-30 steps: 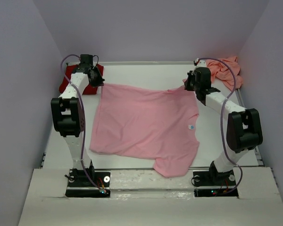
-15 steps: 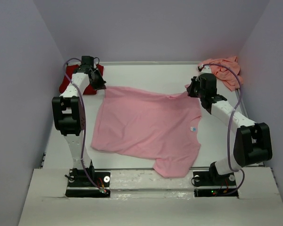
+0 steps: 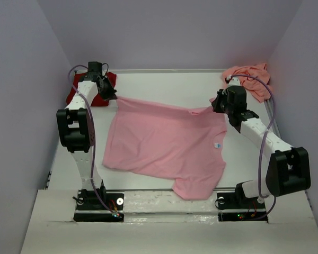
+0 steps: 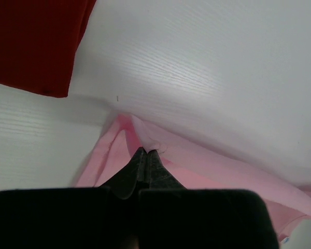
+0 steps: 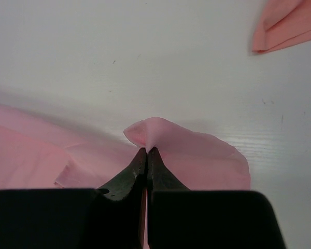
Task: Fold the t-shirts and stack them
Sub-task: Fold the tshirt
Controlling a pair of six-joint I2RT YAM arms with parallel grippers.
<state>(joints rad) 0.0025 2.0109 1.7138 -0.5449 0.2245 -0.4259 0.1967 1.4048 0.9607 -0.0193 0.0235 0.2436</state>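
Both arms up at the far side of the table now. L gripper has its jaws pinched tight on the far-left corner of the light pink tee, and the wrist cam confirms it: black fingertips pressed together w/ a fold of pink cloth bunched at the tips. R gripper is clamped the same way on the far-right edge of that tee, fingertips closed on a small raised peak of fabric. Between the two grips the tee's far edge runs taut across, lifted a touch off the surface. The rest of the shirt lies spread flat over the middle of the table, reaching toward the arm bases, w/ its white neck label on the right side. Dark red tee sits at the far-left corner, just behind the L arm; it also shows top left in the L wrist view. Salmon-pink tee lies crumpled at the far-right corner, apart from the R gripper, w/ a bit of it visible top right in the R wrist cam.
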